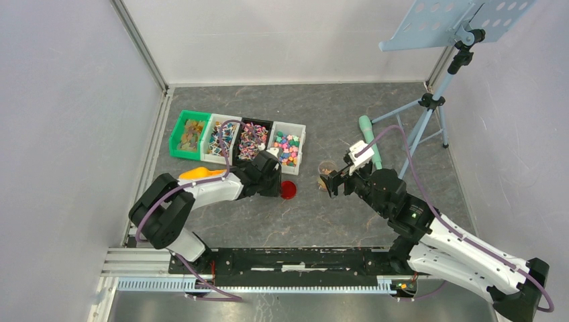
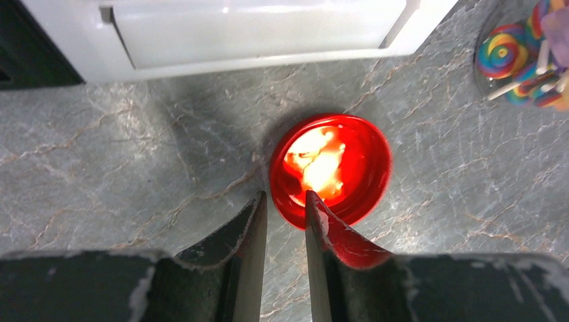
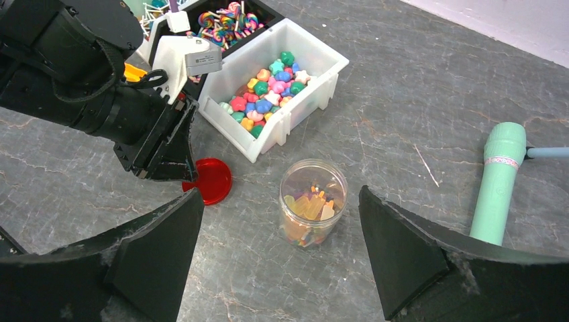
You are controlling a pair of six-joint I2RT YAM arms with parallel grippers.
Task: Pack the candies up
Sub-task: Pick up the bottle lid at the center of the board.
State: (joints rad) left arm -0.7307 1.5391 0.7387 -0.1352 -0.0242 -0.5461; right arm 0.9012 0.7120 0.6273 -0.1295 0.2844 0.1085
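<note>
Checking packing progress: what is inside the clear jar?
The clear jar stands open and holds a low pile of mostly yellow and orange candies. Pieces beneath the top ones are covered, so their number cannot be told.

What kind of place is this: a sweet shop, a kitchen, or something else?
Probably a robot lab work cell, not a shop: plain pale walls enclose the table, a left arm and right arm are bolted to a rail, and a tripod stands nearby.
</note>
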